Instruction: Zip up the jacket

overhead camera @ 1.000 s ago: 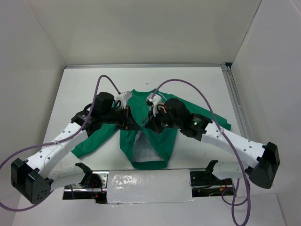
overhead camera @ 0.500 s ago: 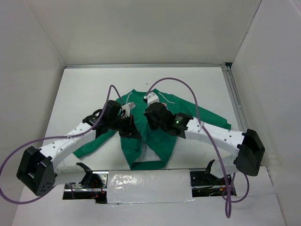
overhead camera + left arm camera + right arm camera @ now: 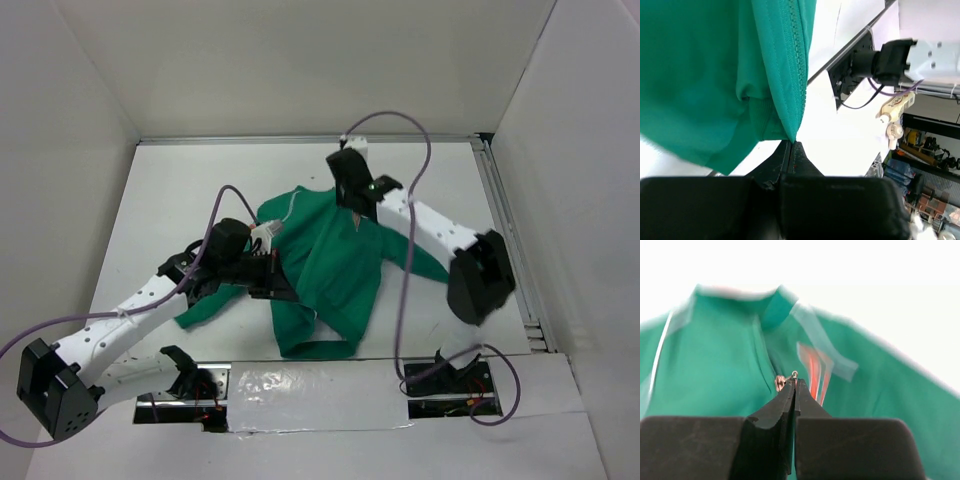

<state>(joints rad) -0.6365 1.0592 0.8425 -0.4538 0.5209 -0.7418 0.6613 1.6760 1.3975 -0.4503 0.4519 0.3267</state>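
The green jacket (image 3: 325, 265) lies spread at the table's middle, collar toward the far side, its front mostly closed. My left gripper (image 3: 287, 292) is shut on the bottom corner of the jacket's zipper edge (image 3: 790, 75) near the hem; its tips (image 3: 792, 144) pinch that green corner. My right gripper (image 3: 358, 213) reaches over the chest and is shut on the small metal zipper pull (image 3: 781, 382), just below the collar (image 3: 772, 307). The jaw tips (image 3: 794, 380) sit beside the orange chest patch (image 3: 814, 371). One sleeve (image 3: 205, 300) runs out to the left under my left arm.
A metal rail (image 3: 505, 240) borders the table's right side. A taped white strip (image 3: 310, 395) and both arm bases line the near edge. Purple cables (image 3: 405, 125) loop above the arms. White walls close in the left, far and right sides.
My right gripper has travelled from the jacket's lower middle toward the collar with the zipper pull, and less of the white lining shows. My left gripper has kept its hold near the hem.
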